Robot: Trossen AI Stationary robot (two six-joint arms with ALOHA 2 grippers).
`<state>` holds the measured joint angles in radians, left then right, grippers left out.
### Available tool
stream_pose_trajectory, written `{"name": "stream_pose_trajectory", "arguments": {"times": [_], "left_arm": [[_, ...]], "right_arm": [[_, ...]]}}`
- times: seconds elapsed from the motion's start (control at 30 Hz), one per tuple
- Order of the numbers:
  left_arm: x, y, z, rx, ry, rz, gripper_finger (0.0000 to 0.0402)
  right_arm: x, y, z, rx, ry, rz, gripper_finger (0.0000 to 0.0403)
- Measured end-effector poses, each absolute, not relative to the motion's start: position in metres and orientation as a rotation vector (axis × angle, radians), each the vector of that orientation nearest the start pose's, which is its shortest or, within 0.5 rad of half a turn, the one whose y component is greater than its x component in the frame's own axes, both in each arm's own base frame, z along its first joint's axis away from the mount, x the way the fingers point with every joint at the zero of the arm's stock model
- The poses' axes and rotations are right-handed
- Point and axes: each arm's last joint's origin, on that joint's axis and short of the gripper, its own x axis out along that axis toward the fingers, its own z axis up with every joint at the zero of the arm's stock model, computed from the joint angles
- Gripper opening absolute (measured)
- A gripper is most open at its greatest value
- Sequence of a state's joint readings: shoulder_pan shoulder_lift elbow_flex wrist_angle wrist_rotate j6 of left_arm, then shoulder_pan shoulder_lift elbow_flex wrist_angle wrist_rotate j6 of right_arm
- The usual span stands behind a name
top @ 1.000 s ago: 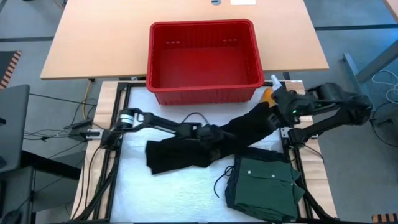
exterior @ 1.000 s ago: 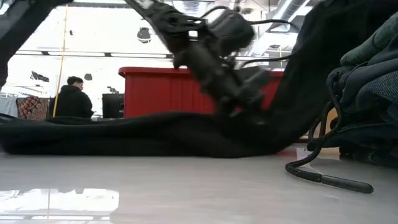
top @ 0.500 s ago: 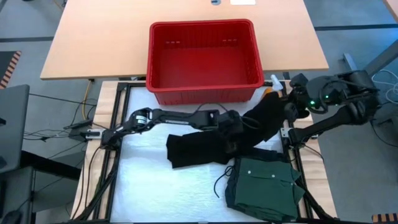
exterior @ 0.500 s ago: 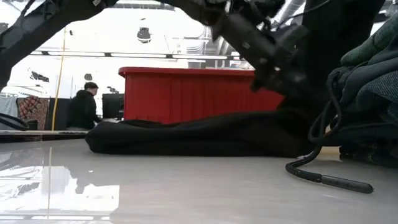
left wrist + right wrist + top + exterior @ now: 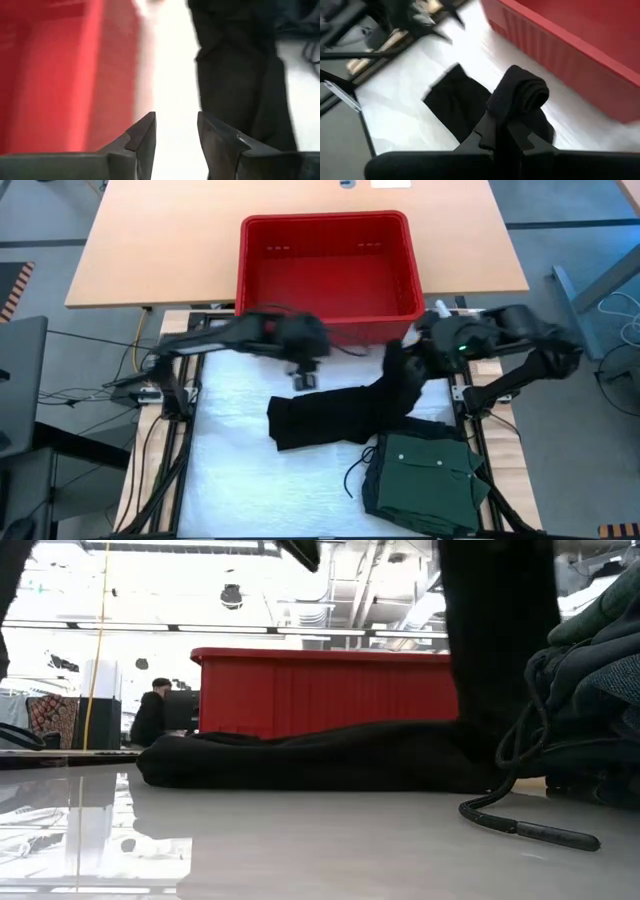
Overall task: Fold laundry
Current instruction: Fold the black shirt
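A black garment [image 5: 325,417] lies bunched on the white table cover, its right end rising to my right gripper [image 5: 402,362], which is shut on it in front of the red basket. In the low view its body [image 5: 300,755] rests flat and the raised end [image 5: 500,640] stands up like a column. My left gripper [image 5: 305,376] hovers open above the cover just beyond the garment's left part, touching nothing; its wrist view shows the open fingers [image 5: 176,131] with the garment [image 5: 240,75] ahead. A folded green buttoned shirt [image 5: 425,472] lies on top of a dark pile at the near right. My right gripper [image 5: 502,132] pinches a thick rolled bunch of several layers at the black garment's right end [image 5: 520,95] between its two fingers. That end is lifted clear of the table. The cloth runs down from it to the rest of the garment [image 5: 460,102], which lies on the cover.
The red basket [image 5: 330,275] stands at the table's far side, close behind both grippers. A dark pile of garments [image 5: 590,690] fills the near right corner, with a black cord [image 5: 520,827] trailing from it. Bare white cover [image 5: 250,480] lies near and left.
My left gripper first dragged the garment's left part toward the right, shortening the garment, then came away from it and drew back up and toward the far left. My right gripper moved left along the basket's front, carrying the garment's raised right end with it.
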<state>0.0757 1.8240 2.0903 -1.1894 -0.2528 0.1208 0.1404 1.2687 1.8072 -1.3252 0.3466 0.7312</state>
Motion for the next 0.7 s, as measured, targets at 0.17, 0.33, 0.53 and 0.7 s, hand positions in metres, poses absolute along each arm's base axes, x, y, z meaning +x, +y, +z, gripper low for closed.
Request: {"name": "stream_pose_trajectory", "arguments": {"times": [0.17,0.33,0.53,0.7], "left_arm": [[0.281,0.023,0.461,0.176,0.86,0.442,0.0117],[0.206,0.011,0.499,0.066,0.698,0.555,0.0106],[0.157,0.001,0.518,0.004,0.544,0.599,0.01],[0.147,-0.003,0.521,-0.002,0.522,0.575,0.01]], "right_arm": [[0.246,0.03,0.449,0.459,0.64,-0.426,0.0031],[0.315,0.041,0.415,0.412,0.644,-0.42,0.0036],[0.4,0.05,0.352,0.398,0.636,-0.362,0.0034],[0.449,0.042,0.292,0.473,0.701,-0.275,0.0037]]}}
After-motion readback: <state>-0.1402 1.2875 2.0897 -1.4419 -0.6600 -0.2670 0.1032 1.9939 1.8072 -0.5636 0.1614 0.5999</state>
